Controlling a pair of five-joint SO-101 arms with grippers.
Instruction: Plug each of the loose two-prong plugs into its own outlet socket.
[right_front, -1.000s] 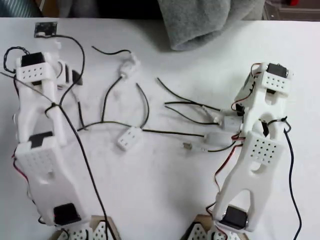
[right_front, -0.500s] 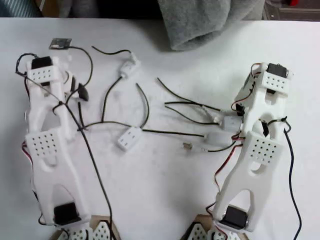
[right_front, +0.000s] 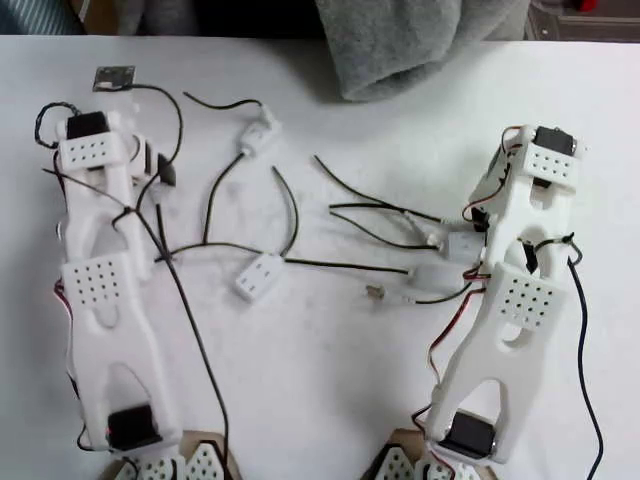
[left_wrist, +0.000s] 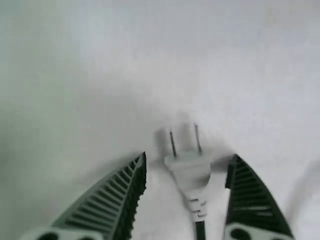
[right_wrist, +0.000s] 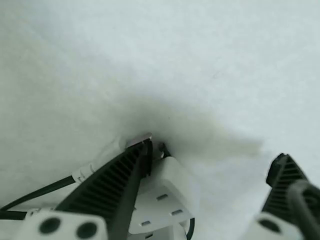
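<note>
Straddles white plastic two-prong plug (left_wrist: 189, 167) with wide left gripper (left_wrist: 187, 157) for pinching, hovers wide right gripper (right_wrist: 214, 150) by white boxy socket (right_wrist: 165, 195).

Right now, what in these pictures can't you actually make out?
Left wrist view: the plug's cable runs off the picture's edge, so where it leads is unknown.
Right wrist view: the outlet socket is partly covered by a finger of the right gripper and cut by the edge; its slots cannot all be counted.
High view: the prongs of the mid-table plug are too small to count.
</note>
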